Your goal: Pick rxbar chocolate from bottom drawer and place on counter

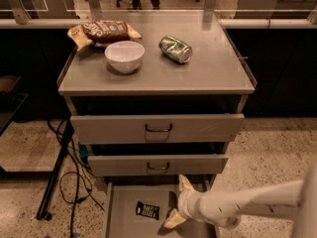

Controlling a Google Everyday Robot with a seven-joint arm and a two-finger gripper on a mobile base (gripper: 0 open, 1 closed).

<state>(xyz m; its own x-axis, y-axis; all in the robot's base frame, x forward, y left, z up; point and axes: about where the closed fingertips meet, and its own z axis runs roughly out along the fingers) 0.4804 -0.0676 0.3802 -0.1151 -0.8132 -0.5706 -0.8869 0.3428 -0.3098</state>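
Note:
The rxbar chocolate (147,210) is a small black wrapper with white lettering, lying flat on the floor of the open bottom drawer (119,219). My gripper (179,201) hangs over that drawer just to the right of the bar, open, with one cream finger up near the middle drawer and the other low over the drawer floor. It holds nothing. The white arm reaches in from the lower right. The counter (213,73) is the grey top of the cabinet above.
On the counter stand a white bowl (124,55), a brown chip bag (105,31) at the back left and a green can (175,49) on its side. Two upper drawers with loop handles (158,128) jut out above the bottom drawer. Cables and a stand leg (55,177) lie left.

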